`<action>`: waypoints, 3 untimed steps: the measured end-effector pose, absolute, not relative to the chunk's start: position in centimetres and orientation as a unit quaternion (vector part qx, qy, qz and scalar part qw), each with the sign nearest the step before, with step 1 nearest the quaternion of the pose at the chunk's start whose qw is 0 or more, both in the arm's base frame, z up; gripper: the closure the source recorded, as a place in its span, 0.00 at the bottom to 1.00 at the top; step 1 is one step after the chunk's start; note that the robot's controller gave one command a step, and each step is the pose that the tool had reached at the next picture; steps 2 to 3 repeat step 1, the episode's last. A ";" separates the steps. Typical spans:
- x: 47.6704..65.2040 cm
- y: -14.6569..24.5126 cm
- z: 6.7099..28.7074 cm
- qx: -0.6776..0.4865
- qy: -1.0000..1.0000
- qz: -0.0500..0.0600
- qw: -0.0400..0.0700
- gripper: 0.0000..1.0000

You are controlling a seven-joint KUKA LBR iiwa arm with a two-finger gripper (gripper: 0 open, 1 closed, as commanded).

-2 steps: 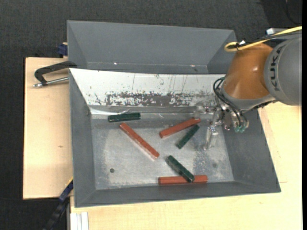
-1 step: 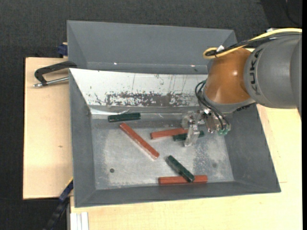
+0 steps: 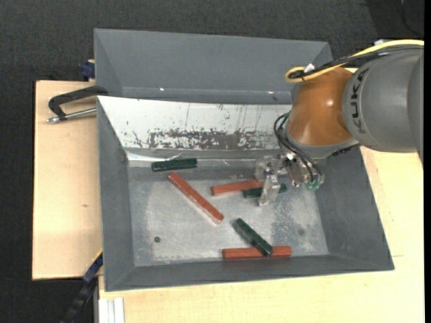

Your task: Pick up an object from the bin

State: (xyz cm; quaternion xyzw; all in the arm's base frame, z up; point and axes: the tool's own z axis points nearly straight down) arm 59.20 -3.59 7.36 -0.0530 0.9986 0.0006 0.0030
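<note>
Closest to the camera, a flat red-brown stick lies along the front wall of the grey metal bin. Its right part is overlapped by the lower end of a short dark green bar that slants up and to the left across the bin floor. Further in, a long red strip lies on a diagonal left of centre, well apart from both. At mid-depth on the right, the gripper of the KUKA arm is down near the floor, at the right end of a red flat stick lying almost level across the bin's middle. A small dark green piece sits just beside that end, close against the gripper. Whether the gripper is open or closed, or grips either of the two, cannot be told from this angle. Above it bulges the wrist's orange cover, with the grey arm reaching in from the right. Farthest back, a dark green rod lies at the foot of the scuffed rear wall, to the left.
</note>
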 end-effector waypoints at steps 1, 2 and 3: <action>54.9 -3.4 23.9 -0.046 0.999 0.000 0.005 1.00; 54.9 -3.4 23.9 -0.046 0.999 0.000 0.005 1.00; 54.9 -3.4 23.9 -0.046 0.999 0.000 0.005 1.00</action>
